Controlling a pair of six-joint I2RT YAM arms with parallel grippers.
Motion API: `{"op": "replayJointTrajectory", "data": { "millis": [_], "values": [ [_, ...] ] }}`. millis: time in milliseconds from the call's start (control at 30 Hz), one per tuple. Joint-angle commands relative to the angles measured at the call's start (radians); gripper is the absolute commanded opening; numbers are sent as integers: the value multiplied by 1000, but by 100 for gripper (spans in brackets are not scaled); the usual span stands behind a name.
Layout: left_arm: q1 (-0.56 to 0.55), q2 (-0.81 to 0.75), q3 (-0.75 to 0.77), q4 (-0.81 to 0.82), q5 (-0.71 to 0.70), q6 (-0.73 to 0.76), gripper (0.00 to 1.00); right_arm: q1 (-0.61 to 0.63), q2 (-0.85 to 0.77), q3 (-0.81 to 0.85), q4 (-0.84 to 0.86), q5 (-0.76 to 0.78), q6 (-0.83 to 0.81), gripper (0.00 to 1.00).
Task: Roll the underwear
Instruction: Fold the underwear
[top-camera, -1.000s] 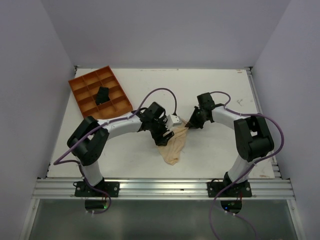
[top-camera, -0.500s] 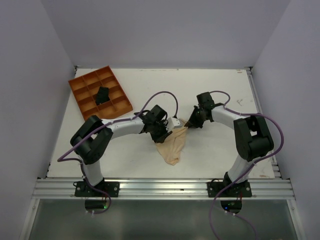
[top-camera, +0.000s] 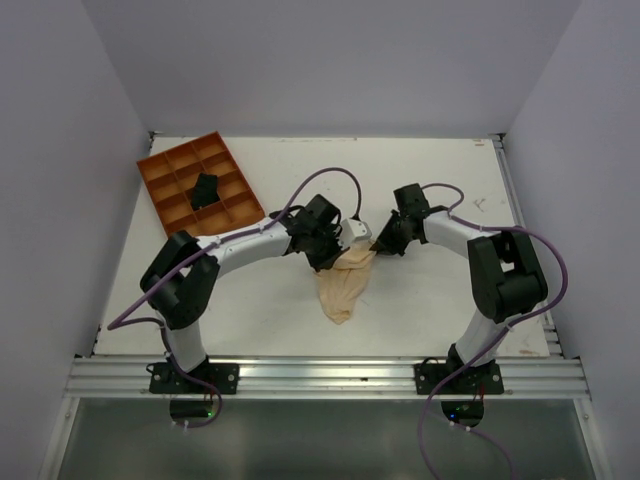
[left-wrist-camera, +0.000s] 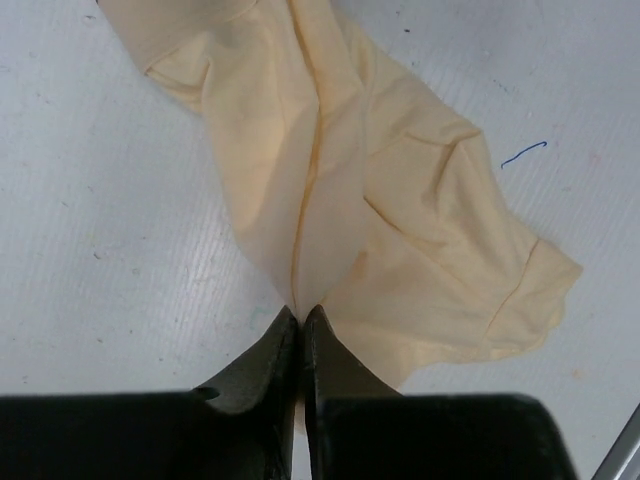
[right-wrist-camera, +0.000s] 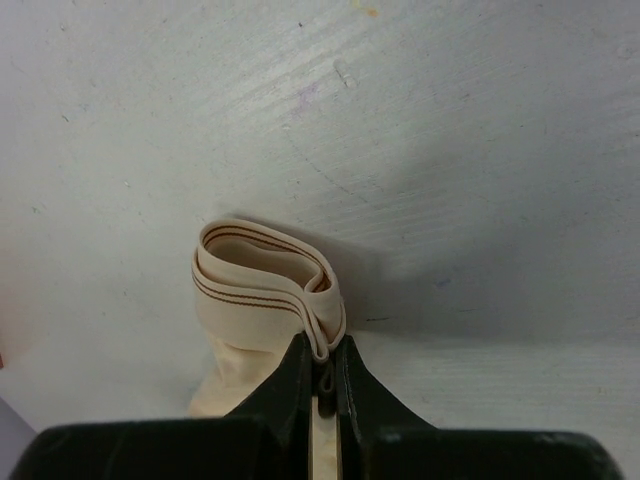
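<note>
While our left gripper (left-wrist-camera: 301, 318) is clamped tight on a fold of the underwear (top-camera: 340, 290) and our right gripper (right-wrist-camera: 322, 352) on its waistband, mid-way across the table (top-camera: 250, 312), we risk thin fabric slipping free if the arms pull apart.

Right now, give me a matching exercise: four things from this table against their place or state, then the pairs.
1. pale beige fabric underwear
2. small black bundle
3. orange divided plastic tray
4. right hand

A. far-left table corner
B. shut on the folded waistband
C. inside a tray compartment
D. lying at table centre

Pairs: 1-D, 2-C, 3-A, 4-B
</note>
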Motion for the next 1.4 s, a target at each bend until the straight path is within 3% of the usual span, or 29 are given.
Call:
{"op": "replayJointTrajectory", "data": {
  "millis": [0,67,100,367,600,1033,1133,1367],
  "values": [
    [-10,-34,43,-77,12,-19,9,-4,-11,30,16,38,45,0],
    [-12,-49,26,-82,17,-27,9,-4,-19,21,16,43,48,0],
    [-12,-51,20,-86,26,-29,0,-4,-25,11,18,43,47,0],
    [-41,-69,-6,-145,28,-84,3,-3,-28,-30,38,43,56,0],
    [-75,-94,-22,-114,34,-222,5,-4,-22,-24,61,38,70,0],
    [-210,-22,-2,-94,48,-453,19,-4,1,-7,41,-9,-24,0],
    [-243,-14,18,-83,58,-508,27,-4,7,-16,55,-32,-57,0],
    [-257,-15,53,-96,81,-532,37,-4,22,-13,67,-66,-116,0]
  ]
}}
